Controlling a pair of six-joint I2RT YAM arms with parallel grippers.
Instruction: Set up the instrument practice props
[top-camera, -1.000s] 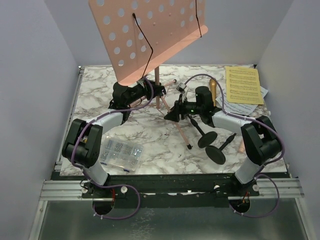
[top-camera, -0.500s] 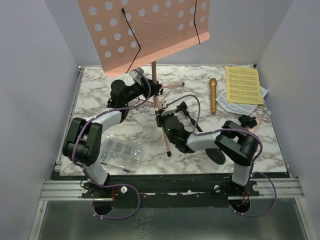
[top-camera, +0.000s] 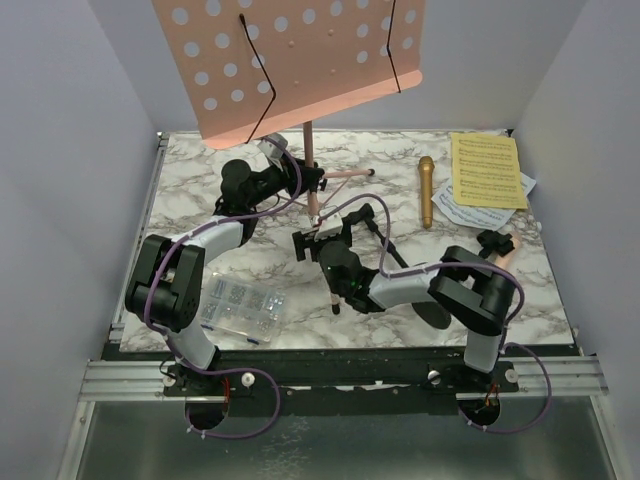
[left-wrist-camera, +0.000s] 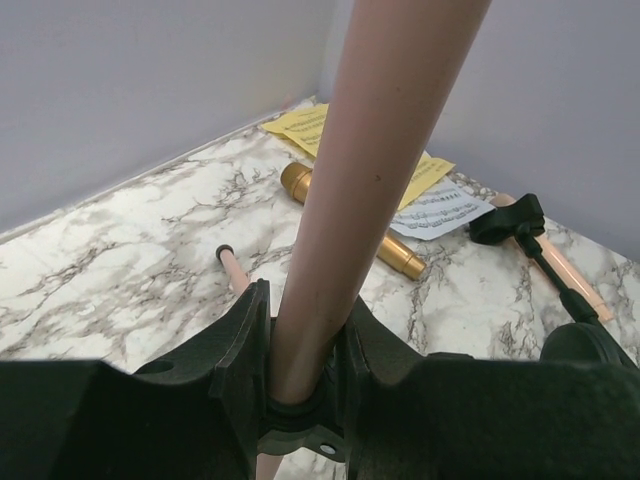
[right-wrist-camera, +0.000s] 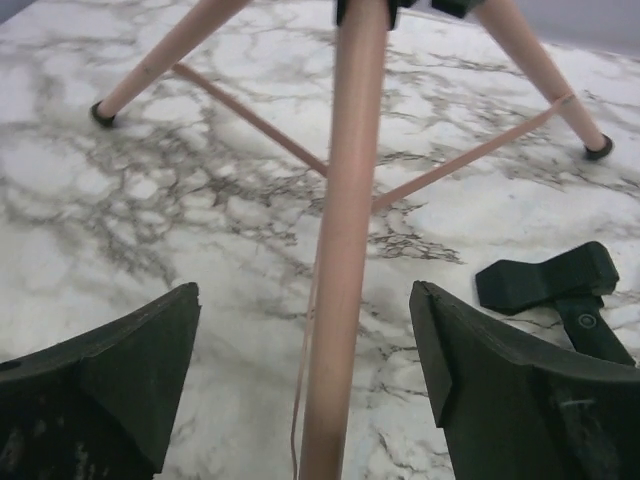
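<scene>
Left gripper (left-wrist-camera: 300, 345) clamps the rack pole, right gripper (right-wrist-camera: 310, 350) stands wide

In the left wrist view, both black fingers press on the pink pole (left-wrist-camera: 375, 150) of the music rack (top-camera: 300, 70), whose perforated desk fills the top of the overhead view. In the right wrist view, the fingers stand well apart on either side of one pink leg (right-wrist-camera: 345, 230), clear of it. Gold microphone (top-camera: 426, 190) and yellow sheet-music pages (top-camera: 485, 168) lie on the marble table (top-camera: 200, 160) at upper right.
</scene>
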